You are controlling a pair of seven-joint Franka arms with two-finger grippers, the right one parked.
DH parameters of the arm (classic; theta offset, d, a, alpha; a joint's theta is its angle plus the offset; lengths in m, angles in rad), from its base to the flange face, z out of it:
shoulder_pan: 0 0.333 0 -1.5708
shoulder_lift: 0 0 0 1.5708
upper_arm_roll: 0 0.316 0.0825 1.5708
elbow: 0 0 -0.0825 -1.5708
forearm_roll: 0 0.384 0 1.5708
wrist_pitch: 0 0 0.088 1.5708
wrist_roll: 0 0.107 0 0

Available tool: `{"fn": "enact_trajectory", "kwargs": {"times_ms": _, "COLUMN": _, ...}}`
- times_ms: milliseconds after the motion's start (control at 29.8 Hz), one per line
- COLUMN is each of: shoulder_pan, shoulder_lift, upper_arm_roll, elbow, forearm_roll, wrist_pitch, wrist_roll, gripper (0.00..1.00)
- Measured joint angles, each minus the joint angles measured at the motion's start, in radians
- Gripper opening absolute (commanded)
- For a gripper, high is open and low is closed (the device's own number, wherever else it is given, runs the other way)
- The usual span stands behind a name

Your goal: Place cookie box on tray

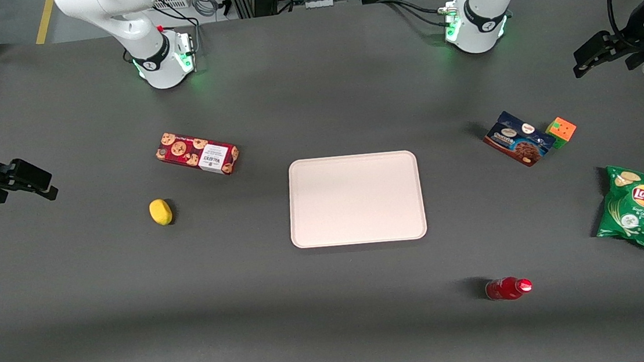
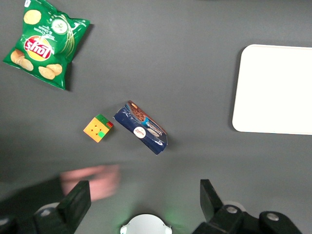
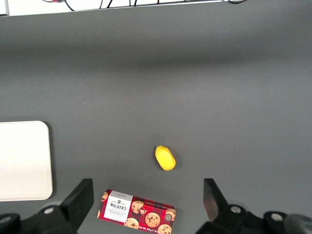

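Note:
The cookie box [image 1: 517, 137], small, flat, dark blue and reddish brown, lies on the grey table toward the working arm's end, close to a colour cube. In the left wrist view the cookie box [image 2: 141, 127] lies well ahead of my fingers. The tray [image 1: 355, 199], large, pale cream-pink and bare, rests in the middle of the table; the wrist view shows part of the tray [image 2: 275, 90]. My gripper [image 1: 586, 60] hangs high above the table's working-arm end, apart from the box. The gripper [image 2: 141, 200] is open, with nothing between its fingers.
A colour cube [image 1: 562, 130] lies close to the cookie box. A green chips bag [image 1: 639, 207] and a lying red bottle [image 1: 509, 288] are nearer the front camera. A yellow lemon [image 1: 161, 212] and a longer red cookie box [image 1: 198, 153] lie toward the parked arm's end.

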Motion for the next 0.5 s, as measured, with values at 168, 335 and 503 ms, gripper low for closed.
{"fn": "enact_trajectory", "kwargs": {"times_ms": 168, "shoulder_pan": 0.000, "shoulder_lift": 0.000, "upper_arm_roll": 0.000, "elbow": 0.000, "forearm_roll": 0.001, "wrist_pitch": 0.000, "wrist_roll": 0.000, "gripper": 1.00}}
{"fn": "enact_trajectory", "kwargs": {"times_ms": 335, "shoulder_pan": 0.000, "shoulder_lift": 0.000, "upper_arm_roll": 0.002, "elbow": 0.000, "forearm_roll": 0.013, "wrist_pitch": 0.000, "wrist_roll": 0.000, "gripper": 1.00}}
{"fn": "enact_trajectory", "kwargs": {"times_ms": 503, "shoulder_pan": 0.001, "shoulder_lift": 0.000, "upper_arm_roll": 0.003, "elbow": 0.000, "forearm_roll": 0.024, "wrist_pitch": 0.000, "wrist_roll": 0.000, "gripper": 1.00}}
